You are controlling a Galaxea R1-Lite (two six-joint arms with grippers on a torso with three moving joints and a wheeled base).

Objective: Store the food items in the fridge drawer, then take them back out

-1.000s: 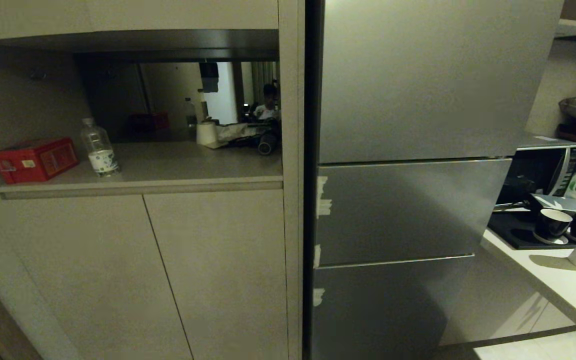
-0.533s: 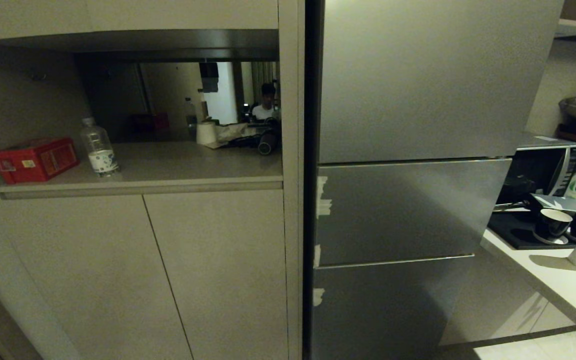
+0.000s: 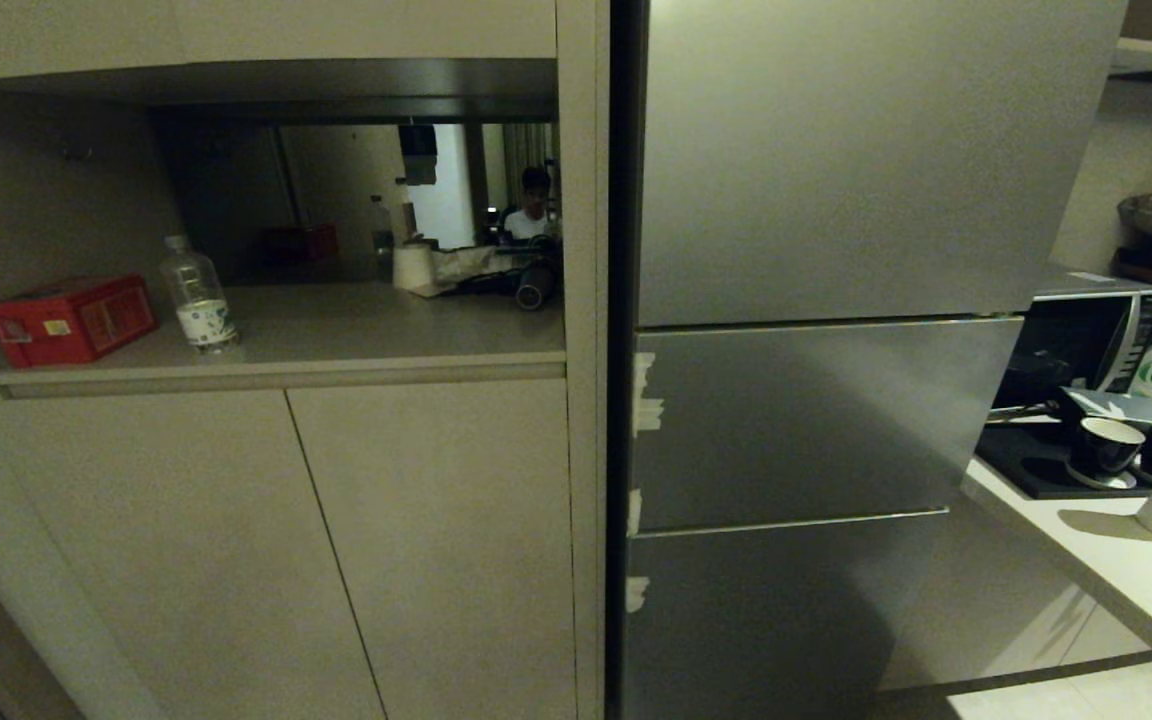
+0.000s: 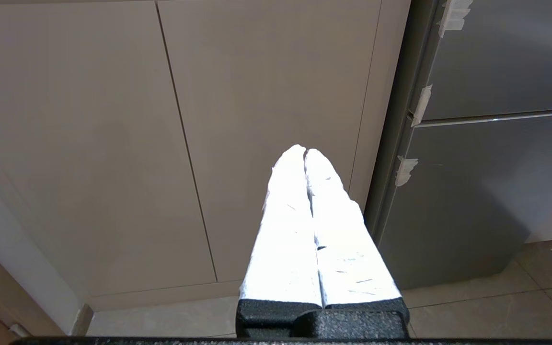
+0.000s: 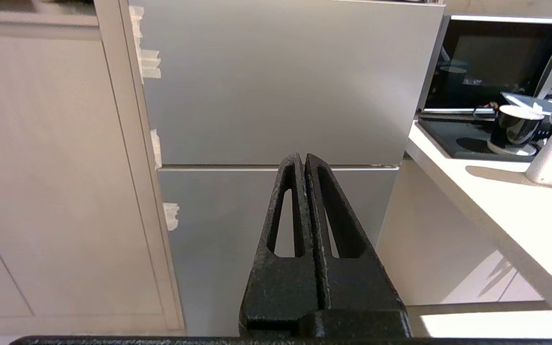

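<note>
Head view: fridge [image 3: 836, 160] fills the right half of the frame, its three grey panels all flush and closed. The fridge drawer [image 3: 806, 420], the middle panel, sits centre right, with white tape scraps [image 3: 646, 395] on its left edge, hard against the beige cabinet [image 3: 336, 550] that takes the left half. Open floor shows only as a pale strip at lower right, under the white counter [image 3: 1116, 560]. No food items are visible in any view.

Left wrist view: left gripper [image 4: 305, 152] hangs before the cabinet doors, apart from them, white-wrapped fingers [image 4: 285, 230] pressed together and holding nothing.

Right wrist view: right gripper [image 5: 303, 157] points at the seam under the drawer, clear of it, black jaws together, empty.

Upper left of the head view: a shelf niche with a red box [image 3: 71, 320] and a clear bottle [image 3: 196, 295]; a person [image 3: 534, 205] appears reflected at its back.

Against the earlier frames, nothing on the shelf or counter has shifted; only the reflected person has moved.
</note>
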